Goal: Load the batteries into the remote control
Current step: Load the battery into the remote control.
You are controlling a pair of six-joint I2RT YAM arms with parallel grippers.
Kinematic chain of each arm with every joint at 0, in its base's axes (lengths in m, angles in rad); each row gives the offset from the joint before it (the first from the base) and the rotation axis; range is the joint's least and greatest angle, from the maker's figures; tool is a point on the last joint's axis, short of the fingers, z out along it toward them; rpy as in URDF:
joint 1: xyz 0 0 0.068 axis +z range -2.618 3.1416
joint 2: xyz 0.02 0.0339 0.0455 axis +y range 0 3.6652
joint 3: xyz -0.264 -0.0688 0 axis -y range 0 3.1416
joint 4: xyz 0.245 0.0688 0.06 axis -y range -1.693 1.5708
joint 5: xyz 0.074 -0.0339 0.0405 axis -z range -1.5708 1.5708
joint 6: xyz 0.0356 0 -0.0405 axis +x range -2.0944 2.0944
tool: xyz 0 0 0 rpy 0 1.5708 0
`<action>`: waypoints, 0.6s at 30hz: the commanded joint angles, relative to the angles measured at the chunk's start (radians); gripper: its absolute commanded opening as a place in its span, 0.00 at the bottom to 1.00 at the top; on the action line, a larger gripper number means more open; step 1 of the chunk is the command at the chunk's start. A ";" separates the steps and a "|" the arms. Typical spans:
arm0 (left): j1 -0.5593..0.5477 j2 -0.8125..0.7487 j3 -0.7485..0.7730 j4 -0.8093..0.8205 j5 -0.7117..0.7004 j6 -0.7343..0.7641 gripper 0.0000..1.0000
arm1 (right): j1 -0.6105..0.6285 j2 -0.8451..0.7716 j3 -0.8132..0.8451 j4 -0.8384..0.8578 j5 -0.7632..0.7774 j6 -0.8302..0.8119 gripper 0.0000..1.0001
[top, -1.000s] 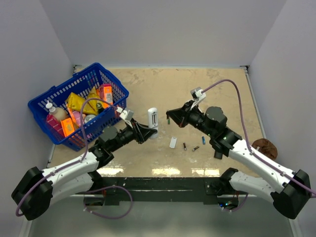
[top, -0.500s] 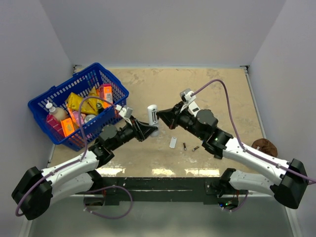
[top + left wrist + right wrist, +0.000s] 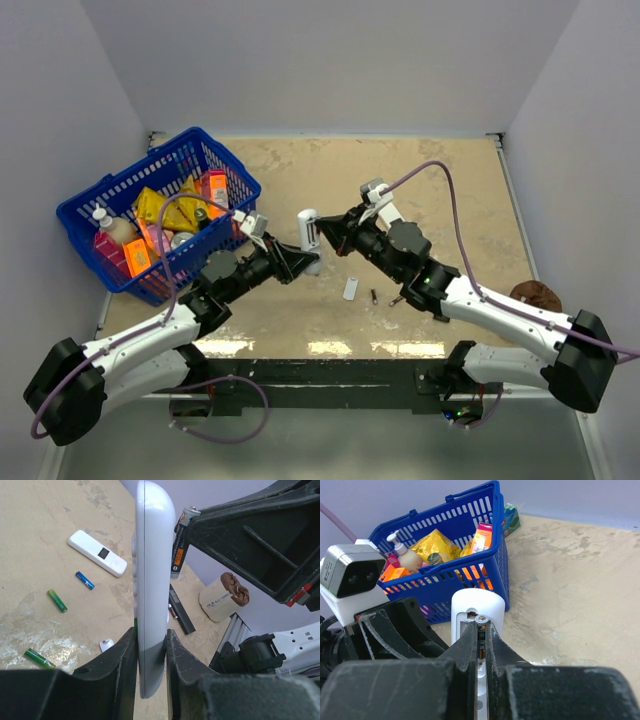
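Observation:
My left gripper (image 3: 298, 262) is shut on the lower end of the slim white remote control (image 3: 310, 232) and holds it upright above the table; it also shows edge-on in the left wrist view (image 3: 150, 580). My right gripper (image 3: 332, 232) is shut on a dark battery with orange print (image 3: 481, 642). The battery sits right against the remote's open battery compartment (image 3: 470, 617), silver tip up. It also shows beside the remote in the left wrist view (image 3: 179, 550). Loose batteries lie on the table: a blue one (image 3: 85, 580), two green ones (image 3: 57, 600) and two dark ones (image 3: 374, 296).
A blue basket (image 3: 100, 195) of groceries stands at the left, close behind my left arm. A wider white remote with a dark window (image 3: 97, 553), a black remote (image 3: 180, 612) and a brown-topped white roll (image 3: 220, 597) lie on the right. A small white piece (image 3: 350, 288) lies mid-table.
My right gripper has moved left with the battery, from clear of the remote to right against its open compartment. My left gripper has kept the remote nearly still.

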State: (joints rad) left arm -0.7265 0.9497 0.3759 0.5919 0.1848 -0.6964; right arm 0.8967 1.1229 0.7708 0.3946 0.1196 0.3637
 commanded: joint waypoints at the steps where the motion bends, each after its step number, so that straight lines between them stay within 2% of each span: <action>1: 0.007 -0.011 0.057 0.031 -0.016 0.000 0.00 | 0.008 0.018 0.045 0.076 0.020 -0.022 0.00; 10: 0.007 -0.012 0.067 0.006 -0.028 0.003 0.00 | 0.015 0.037 0.055 0.092 0.011 -0.022 0.00; 18: 0.007 -0.023 0.067 0.002 -0.034 0.002 0.00 | 0.018 0.035 0.018 0.078 0.066 -0.054 0.00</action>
State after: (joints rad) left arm -0.7238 0.9485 0.3973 0.5507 0.1654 -0.6964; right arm 0.9096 1.1606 0.7727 0.4339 0.1375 0.3462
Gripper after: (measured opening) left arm 0.279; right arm 0.036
